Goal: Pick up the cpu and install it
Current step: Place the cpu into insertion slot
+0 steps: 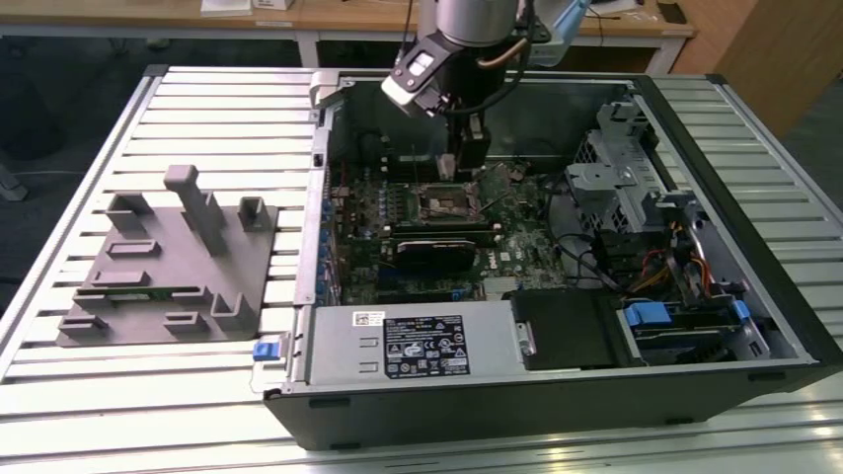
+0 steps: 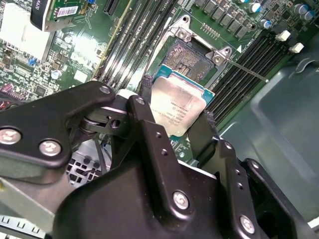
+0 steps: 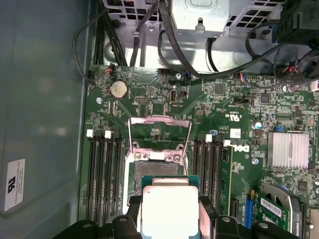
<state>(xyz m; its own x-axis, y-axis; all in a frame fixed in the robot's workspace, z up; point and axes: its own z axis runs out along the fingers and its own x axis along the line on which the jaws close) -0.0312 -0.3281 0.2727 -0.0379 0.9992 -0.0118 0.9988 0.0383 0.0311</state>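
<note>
Pickup looks done: the gripper is clenched on the cpu, its two black fingers pressing opposite edges of the chip, silvery lid up toward the camera. The cpu rests on nothing. It hangs inside the open computer case above the green motherboard, partly over the near edge of the CPU socket in both wrist views. Whether it touches the socket frame cannot be told, though it looks clear of it. In the exterior view the arm reaches down into the case with the gripper low over the socket, near the middle of the board. The socket is open and bare: its load plate is swung up and the thin retention lever is unlatched and angled off to one side, contact field exposed. The grey plastic fixture lies on the slatted table at the exterior view's left, well apart from the case and the gripper. The power supply with its white label is at the case's near edge, untouched. Judgement: grasp and carry to the socket are finished, so roughly the second half is in hand. Install is not yet done: chip not seated, grip not released, load plate and lever not closed.
</note>
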